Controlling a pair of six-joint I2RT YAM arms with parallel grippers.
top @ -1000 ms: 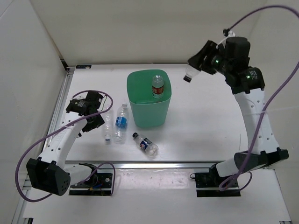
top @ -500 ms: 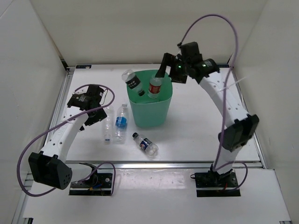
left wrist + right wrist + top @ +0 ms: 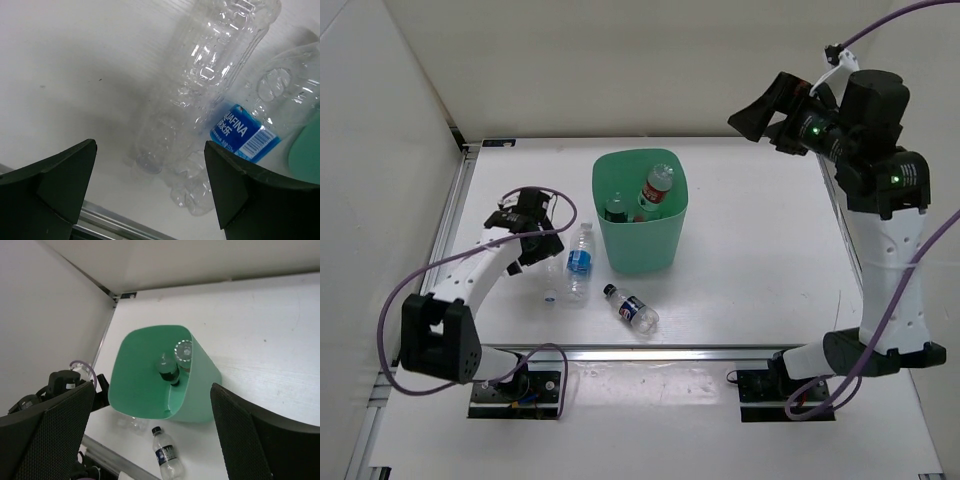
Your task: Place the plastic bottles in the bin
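The mint-green bin [image 3: 640, 245] stands mid-table. Two plastic bottles are inside it: a red-labelled one [image 3: 656, 188] and a dark one [image 3: 616, 208], also seen in the right wrist view [image 3: 170, 371]. Three more lie on the table left of and in front of the bin: an unlabelled clear one [image 3: 551, 274], a blue-labelled one [image 3: 580, 262] and a black-capped one [image 3: 632, 309]. My left gripper [image 3: 540, 256] hovers open just above the clear bottle [image 3: 200, 90], touching nothing. My right gripper [image 3: 748, 113] is open and empty, raised high to the right of the bin [image 3: 140, 370].
White walls close in the table at the left, back and right. A metal rail [image 3: 670, 352] runs along the near edge. A purple cable [image 3: 400, 300] loops off the left arm. The blue-labelled bottle [image 3: 255, 125] lies right beside the clear one.
The right arm swung over the bin, let go of the dark bottle, which dropped inside, then pulled back up and right. The left gripper moved closer to the clear bottle.
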